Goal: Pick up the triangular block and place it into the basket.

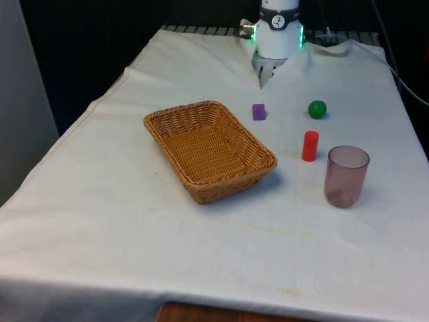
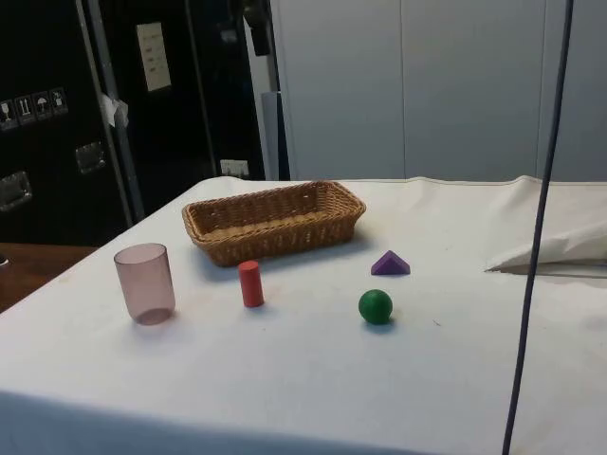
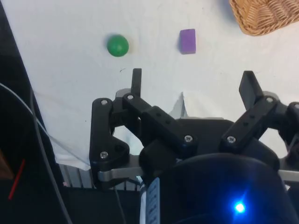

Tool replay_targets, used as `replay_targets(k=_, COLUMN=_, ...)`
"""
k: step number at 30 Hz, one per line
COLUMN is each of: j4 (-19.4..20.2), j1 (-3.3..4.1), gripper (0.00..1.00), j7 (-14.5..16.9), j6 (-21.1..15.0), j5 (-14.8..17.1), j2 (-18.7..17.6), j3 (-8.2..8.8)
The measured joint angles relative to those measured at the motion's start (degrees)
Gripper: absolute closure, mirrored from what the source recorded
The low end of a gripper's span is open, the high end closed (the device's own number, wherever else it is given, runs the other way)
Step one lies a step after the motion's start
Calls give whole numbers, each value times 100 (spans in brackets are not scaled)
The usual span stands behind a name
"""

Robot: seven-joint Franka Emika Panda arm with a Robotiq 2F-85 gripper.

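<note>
Woven wicker basket (image 1: 209, 149) beside smooth purple triangular block (image 1: 259, 111).

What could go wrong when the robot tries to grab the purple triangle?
The purple triangular block has sloped faces, so the open gripper might let it slip out. The green ball sits close by and could roll if bumped. The wicker basket has a raised rim, so a low carry might knock the block against it.
</note>
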State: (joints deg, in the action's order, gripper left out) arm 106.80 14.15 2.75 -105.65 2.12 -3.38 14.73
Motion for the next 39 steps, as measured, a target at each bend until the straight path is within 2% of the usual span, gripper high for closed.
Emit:
replay_targets(k=5, j4=132, j1=0, gripper=0, j7=-6, j6=-17, j5=-6, j2=74, j3=6)
replay_targets(k=12, j4=602, j1=0, gripper=0, j7=-17, j6=-264, j5=-74, j2=384, j3=0)
replay_targets(k=25, j4=1524, j1=0, gripper=0, j7=-40, j6=-831, j5=-246, j2=1003, j3=-17)
replay_targets(k=39, j4=2590, j1=-34, gripper=0, j7=-6, j6=-1495, j5=-378, j2=1639, j3=63)
